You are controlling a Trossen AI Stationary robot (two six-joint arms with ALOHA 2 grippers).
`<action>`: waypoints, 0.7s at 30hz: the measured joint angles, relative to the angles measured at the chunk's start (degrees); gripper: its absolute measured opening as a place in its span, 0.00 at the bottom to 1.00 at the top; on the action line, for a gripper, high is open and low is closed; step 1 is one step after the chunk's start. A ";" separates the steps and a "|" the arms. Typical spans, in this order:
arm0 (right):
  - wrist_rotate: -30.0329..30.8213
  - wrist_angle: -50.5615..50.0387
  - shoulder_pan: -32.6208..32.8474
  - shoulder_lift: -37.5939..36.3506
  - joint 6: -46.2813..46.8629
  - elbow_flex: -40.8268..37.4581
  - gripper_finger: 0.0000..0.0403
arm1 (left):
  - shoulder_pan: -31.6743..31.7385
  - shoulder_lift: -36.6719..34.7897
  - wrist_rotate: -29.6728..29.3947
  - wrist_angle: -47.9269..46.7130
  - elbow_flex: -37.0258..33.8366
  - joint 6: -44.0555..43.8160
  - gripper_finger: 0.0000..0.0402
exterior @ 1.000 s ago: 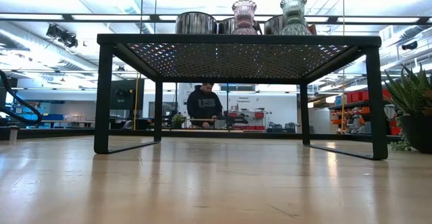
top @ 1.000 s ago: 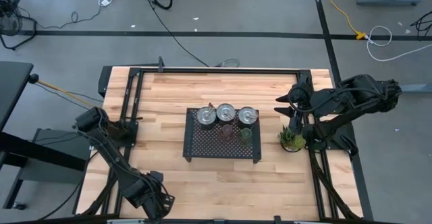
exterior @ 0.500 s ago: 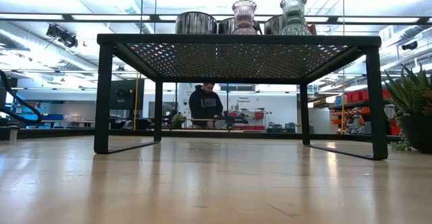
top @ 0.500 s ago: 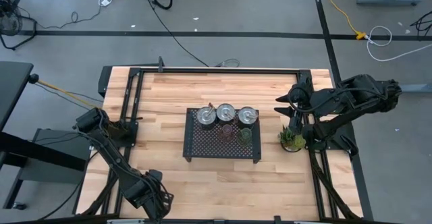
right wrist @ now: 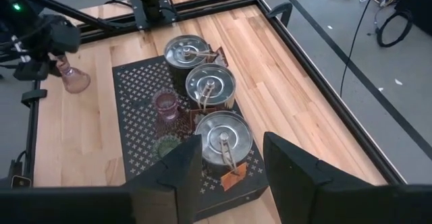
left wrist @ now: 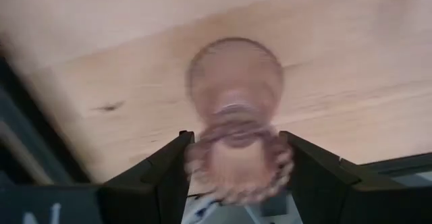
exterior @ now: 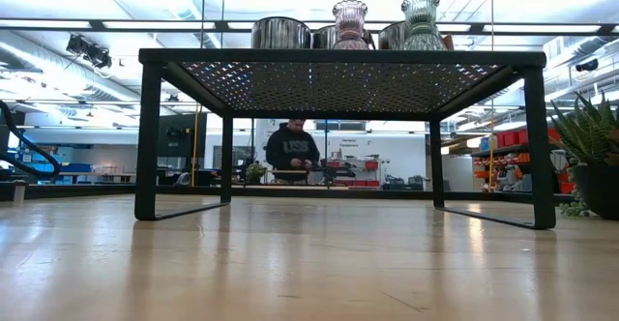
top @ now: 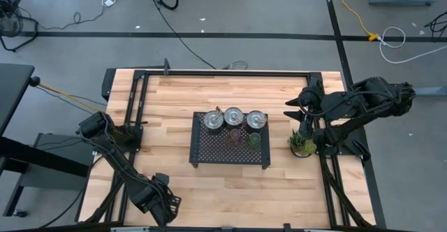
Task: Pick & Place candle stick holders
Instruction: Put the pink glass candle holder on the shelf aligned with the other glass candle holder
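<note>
Pink glass candle stick holder (left wrist: pixel 234 119): tinted, ribbed body on a flared round foot, pinched between the fingers of the left end effector (left wrist: pixel 236 163), held above bare wood well off the near-left corner of the black perforated tray (top: pixel 230 147); in the right wrist view the same piece (right wrist: pixel 72 79) shows beside that tray's far side. Step in hand, by judgement: carrying this holder, either toward or away from the tray. The next move calls for a level descent and a gentle release, since the smooth glass could slip or tip on its narrow waist. On the tray: three shiny silver round containers (right wrist: pixel 212 84) of deep, straight-sided metal with tags tied on top, set in a row; just beside them a second pink glass holder (right wrist: pixel 165 105) and an olive-green glass holder (right wrist: pixel 167 146). Right end effector (right wrist: pixel 229 166): fingers spread, holding nothing, hovering right of the tray near the spiky potted plant (top: pixel 301 144). Table (top: pixel 174 99): pale butcher-block wood.
</note>
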 joint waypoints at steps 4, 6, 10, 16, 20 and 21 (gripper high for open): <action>0.01 0.00 0.01 0.00 0.01 0.00 0.39 | 0.61 0.00 -1.20 2.08 -1.66 1.82 0.55; -0.01 0.00 0.02 0.00 -0.01 0.00 0.39 | 1.03 0.00 -1.24 2.31 -1.88 2.67 0.55; 0.02 0.00 0.00 0.00 -0.01 0.00 0.39 | 1.32 0.00 -0.82 2.82 -1.93 3.36 0.55; 0.05 0.00 0.00 0.00 -0.24 0.00 0.39 | 1.32 0.00 2.75 3.39 -1.93 3.71 0.55; 0.08 0.00 0.01 0.00 -0.40 0.00 0.39 | 1.29 -0.02 3.42 3.16 -1.93 3.74 0.54; 0.12 0.00 0.00 0.00 -0.40 0.00 0.39 | 1.28 -0.02 3.09 3.16 -1.93 3.76 0.54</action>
